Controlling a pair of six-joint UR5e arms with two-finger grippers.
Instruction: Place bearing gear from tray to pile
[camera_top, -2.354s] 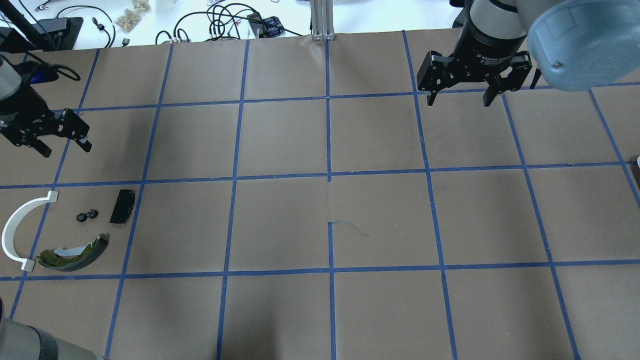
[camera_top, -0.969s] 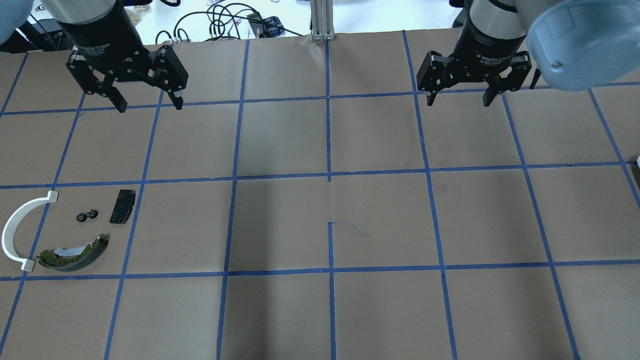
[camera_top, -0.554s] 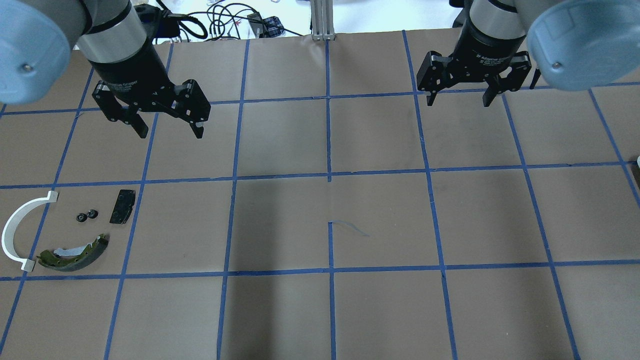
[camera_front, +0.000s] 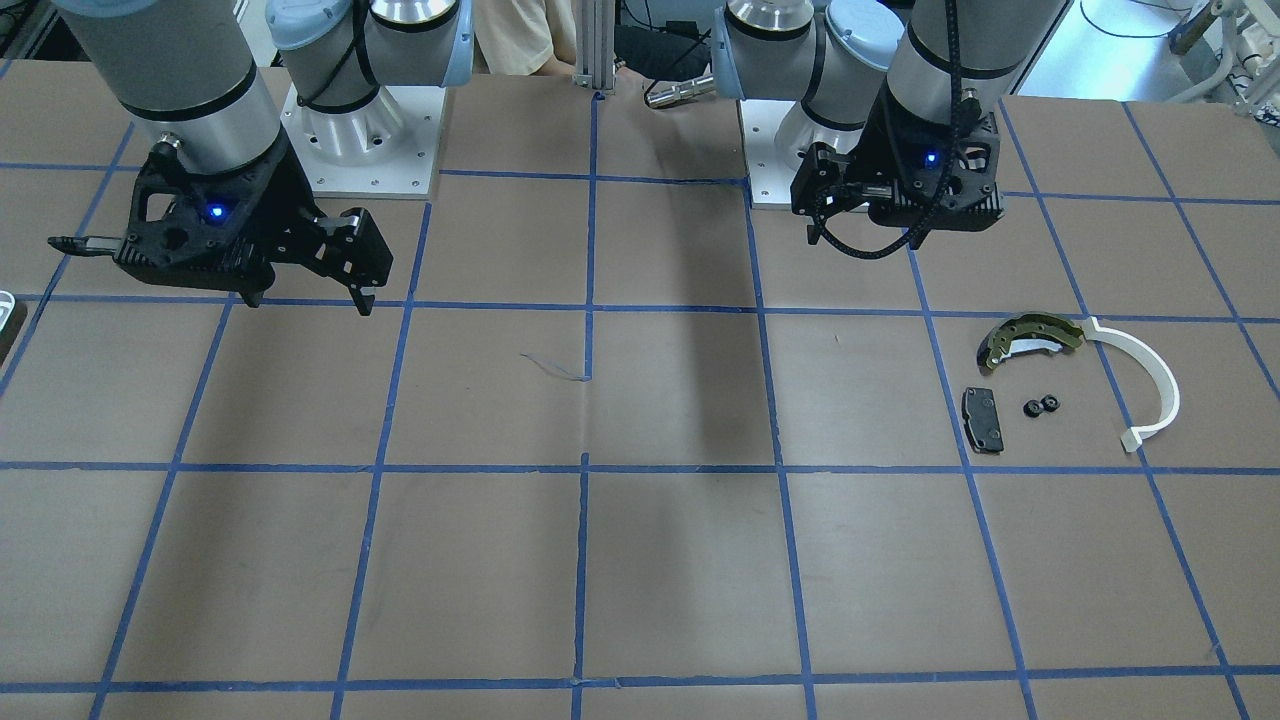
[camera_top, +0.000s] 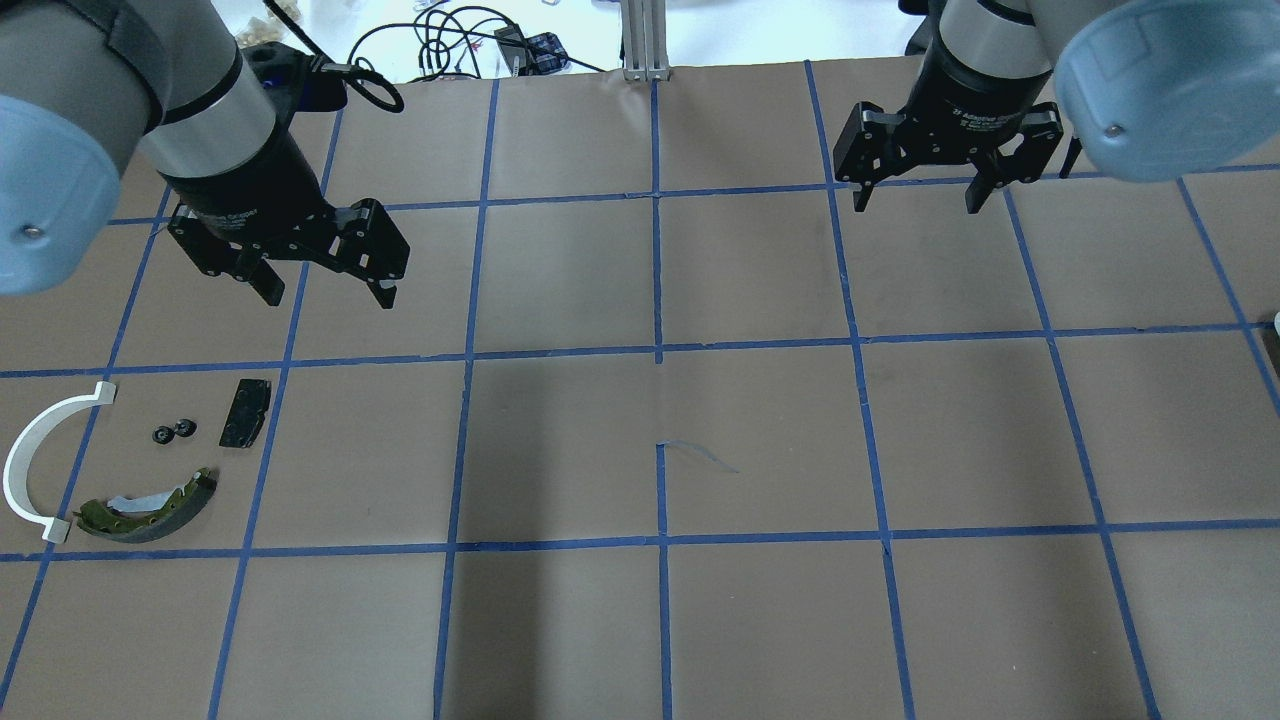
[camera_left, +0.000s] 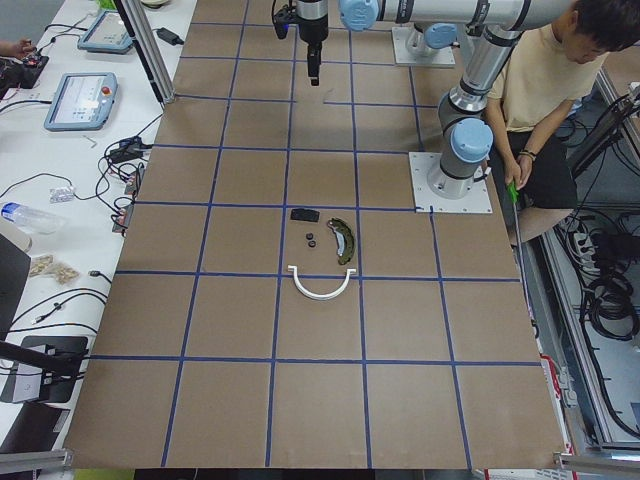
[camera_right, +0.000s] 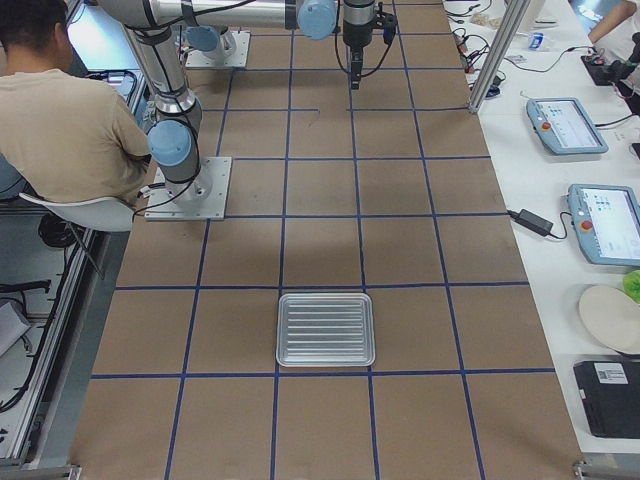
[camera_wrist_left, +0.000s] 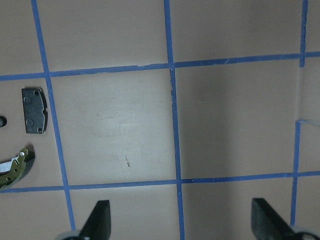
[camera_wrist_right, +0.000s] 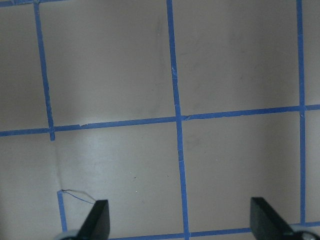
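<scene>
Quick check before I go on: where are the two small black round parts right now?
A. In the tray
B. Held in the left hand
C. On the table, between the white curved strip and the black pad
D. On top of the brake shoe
C: the two small black round parts lie on the table, between the white curved strip and the black pad, while the left hand hangs open with nothing in it.
</scene>
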